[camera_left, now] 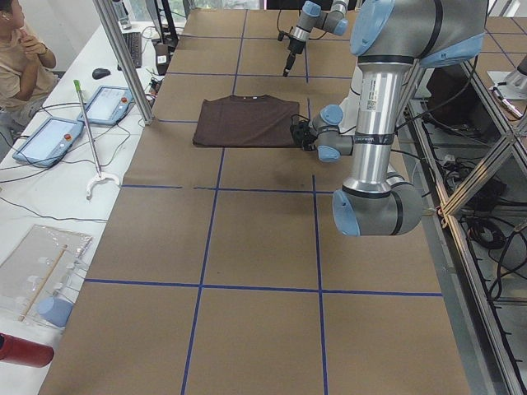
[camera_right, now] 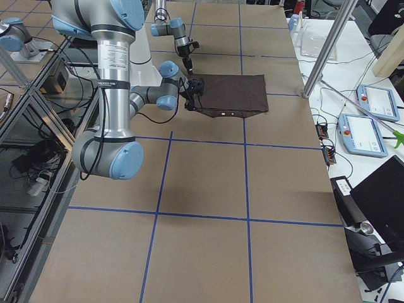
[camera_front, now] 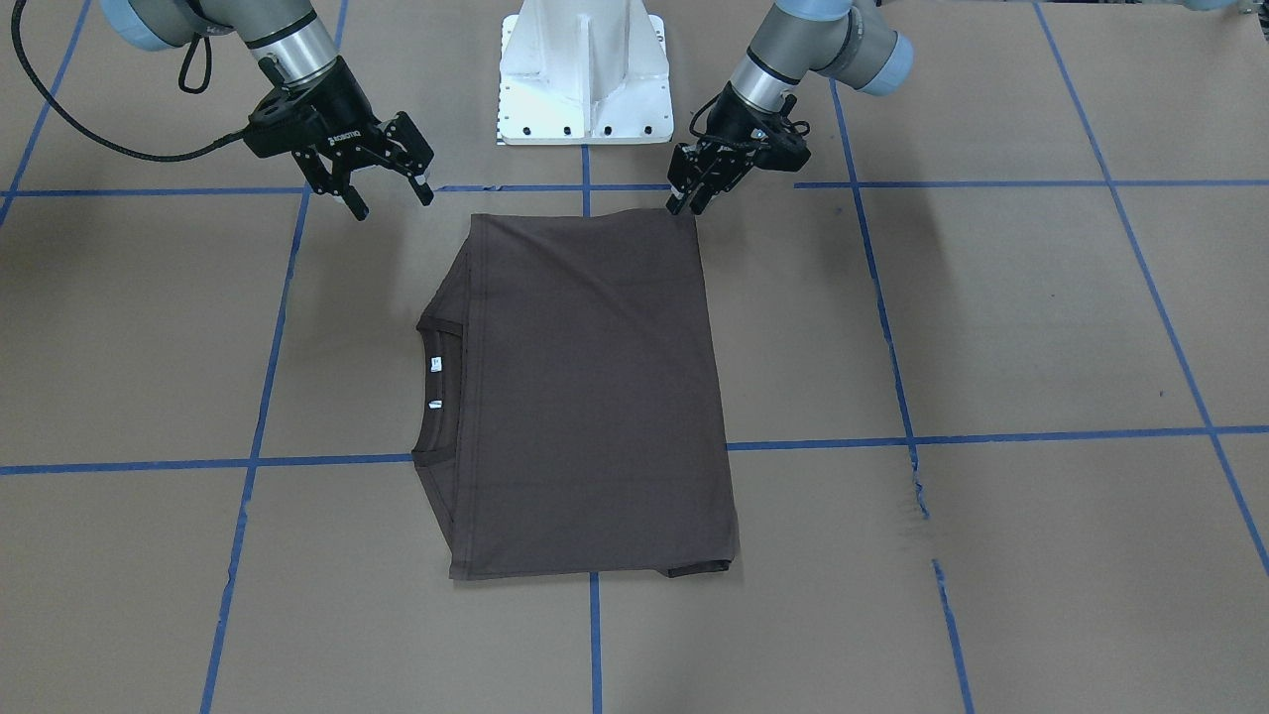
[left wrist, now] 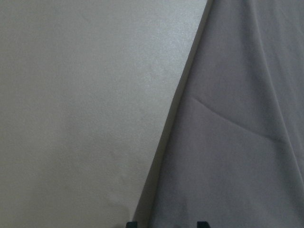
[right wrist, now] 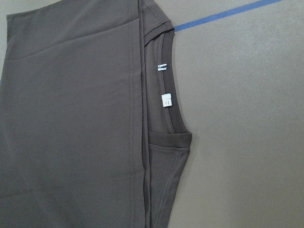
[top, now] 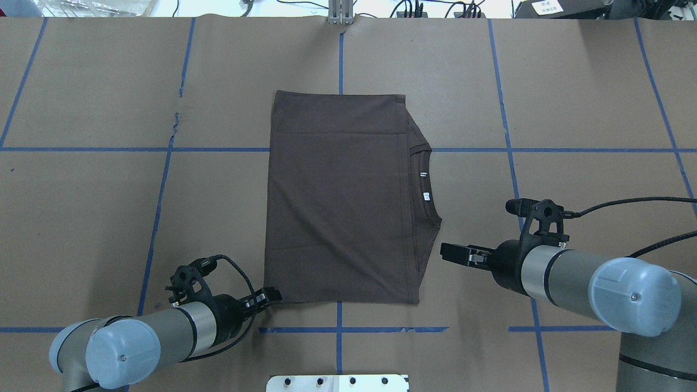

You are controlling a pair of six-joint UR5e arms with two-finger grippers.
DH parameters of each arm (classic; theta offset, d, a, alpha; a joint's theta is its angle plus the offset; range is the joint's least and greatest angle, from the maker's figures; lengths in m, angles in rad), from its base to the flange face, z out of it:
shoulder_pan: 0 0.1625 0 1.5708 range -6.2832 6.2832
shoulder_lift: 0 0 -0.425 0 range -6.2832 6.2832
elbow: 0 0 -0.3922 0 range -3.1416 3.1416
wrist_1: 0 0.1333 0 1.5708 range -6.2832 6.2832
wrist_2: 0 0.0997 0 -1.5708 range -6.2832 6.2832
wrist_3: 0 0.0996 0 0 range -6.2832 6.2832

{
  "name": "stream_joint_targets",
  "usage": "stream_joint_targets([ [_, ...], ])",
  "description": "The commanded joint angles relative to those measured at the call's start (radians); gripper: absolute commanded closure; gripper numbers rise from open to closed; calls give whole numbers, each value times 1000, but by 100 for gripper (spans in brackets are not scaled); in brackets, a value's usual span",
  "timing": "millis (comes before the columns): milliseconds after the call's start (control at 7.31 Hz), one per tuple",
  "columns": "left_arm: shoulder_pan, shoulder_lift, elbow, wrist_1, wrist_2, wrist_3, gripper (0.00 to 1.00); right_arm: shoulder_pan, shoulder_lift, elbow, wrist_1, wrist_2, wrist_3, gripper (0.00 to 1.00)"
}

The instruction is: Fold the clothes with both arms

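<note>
Counting first, you have one shirt [camera_front: 595, 397], two arms and two claws. The shirt lies folded into a flat rectangle, with its collar [camera_front: 428, 397] and two white tags [right wrist: 162, 66] showing along one side.

Your left claw [camera_front: 686, 206] is low at the shirt's corner nearest the robot. Its wrist view shows the cloth's edge running between two fingertips [left wrist: 132, 223] that stand a little apart, so it is released and pinches nothing. The rest of the shirt spreads away ahead of it.

Your right claw [camera_front: 394, 203] is spread wide and grasps nothing. The collar side of the shirt lies just ahead of its tips, apart from them.

Both arms, left [top: 136, 337] and right [top: 572, 277], reach over a table [camera_front: 991, 327] covered in brown paper and crossed by blue tape lines. One white pedestal [camera_front: 585, 79] stands between them. Beyond the table's far edge, a white bench [camera_left: 49, 189] holds two blue-framed tablets [camera_left: 107, 105], and one person [camera_left: 20, 66] sits there.
</note>
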Motion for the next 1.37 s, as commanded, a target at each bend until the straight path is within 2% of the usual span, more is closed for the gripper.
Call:
stream_joint_targets([
  [0,2,-1,0,0,-1,1,48,0,1,0,0,0,0,0],
  [547,6,-41,40,0,0,1,48,0,3,-2,0,0,0,0],
  [684,6,-47,42,0,-1,1,52,-2,4,-2,0,0,0,0],
  [821,6,-49,38,0,-1,1,79,0,4,-2,0,0,0,0],
  [958,5,-45,32,0,-3,4,100,0,4,-3,-2,0,0,0],
  [1231,-4,-36,17,0,-3,11,100,0,6,-2,0,0,0,0],
])
